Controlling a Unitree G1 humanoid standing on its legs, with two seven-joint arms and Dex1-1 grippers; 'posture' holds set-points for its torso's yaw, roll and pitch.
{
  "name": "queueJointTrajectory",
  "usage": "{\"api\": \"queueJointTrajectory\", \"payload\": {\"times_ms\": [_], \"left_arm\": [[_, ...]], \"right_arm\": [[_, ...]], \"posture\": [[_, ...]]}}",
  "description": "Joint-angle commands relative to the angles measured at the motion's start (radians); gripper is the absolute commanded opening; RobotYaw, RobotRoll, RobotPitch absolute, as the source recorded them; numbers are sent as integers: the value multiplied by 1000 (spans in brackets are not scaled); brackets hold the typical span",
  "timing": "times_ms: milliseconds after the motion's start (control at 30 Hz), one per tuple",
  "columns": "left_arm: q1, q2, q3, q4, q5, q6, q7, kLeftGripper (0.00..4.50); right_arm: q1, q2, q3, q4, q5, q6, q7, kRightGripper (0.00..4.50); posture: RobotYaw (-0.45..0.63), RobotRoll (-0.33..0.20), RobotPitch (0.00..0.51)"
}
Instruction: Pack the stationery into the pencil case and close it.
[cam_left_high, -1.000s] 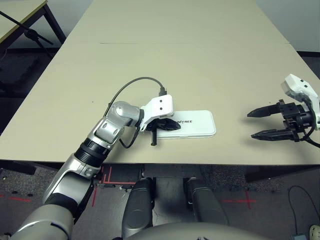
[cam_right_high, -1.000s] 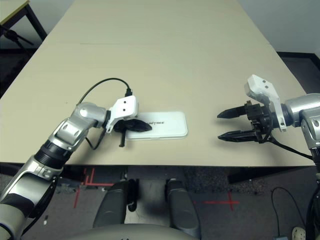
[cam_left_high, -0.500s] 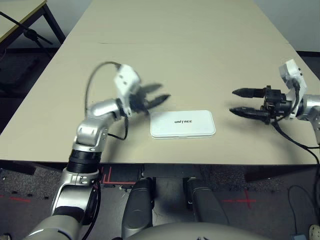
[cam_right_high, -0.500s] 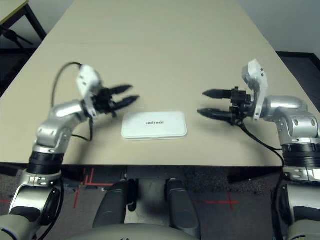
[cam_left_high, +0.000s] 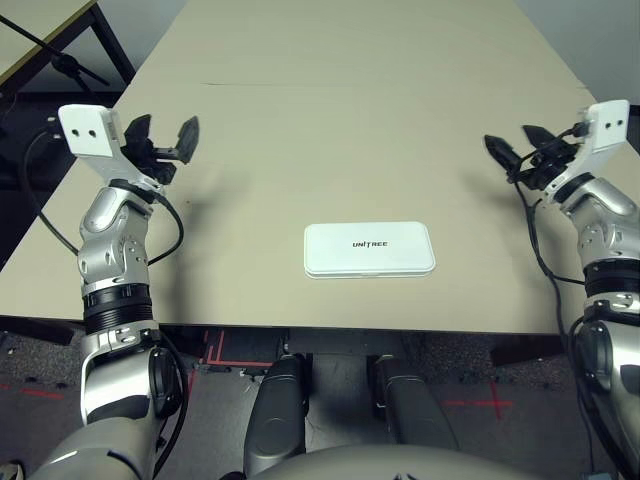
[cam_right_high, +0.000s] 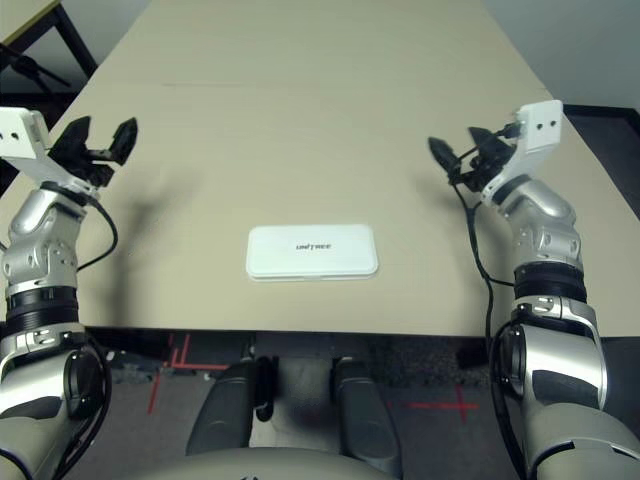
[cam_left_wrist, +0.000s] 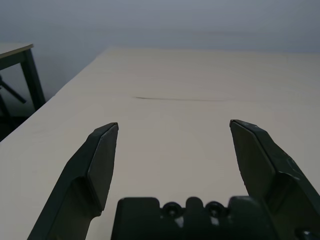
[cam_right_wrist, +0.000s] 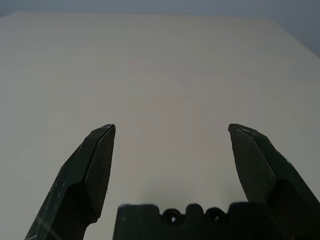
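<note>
White plastic, lid down: the pencil case (cam_left_high: 369, 249) lies flat and closed near the front edge of the beige table (cam_left_high: 340, 110), "unitree" lettering facing up, and no loose stationery is to be seen on the tabletop. By my read the packing and closing are done, and this is the retreat. The left gripper (cam_left_high: 162, 139) is raised at the left side of the table, fingers spread wide and empty; the wrist view confirms nothing between them. The right gripper (cam_left_high: 512, 150) mirrors it on the far right, released too and holding nothing. Both are well apart from the case. To finish well, I'd keep both arms high and wide so no cable or finger drags across the lid and pops it.

Against 1 second ago: the left gripper was clenched and pressing down on the case's left end; now it's off, opened and swung out left. The right one has turned from pointing inward to pointing forward.
</note>
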Motion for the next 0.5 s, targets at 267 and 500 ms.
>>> {"api": "queueJointTrajectory", "payload": {"times_ms": [267, 500], "left_arm": [[-41, 30, -3, 172, 9, -142, 25, 4478], [-21, 14, -14, 163, 0, -153, 29, 4478]], "right_arm": [[-33, -51, -45, 202, -43, -162, -158, 4500], [-38, -47, -38, 210, -43, -166, -130, 4500]], "posture": [[36, 0, 169], [33, 0, 201]]}}
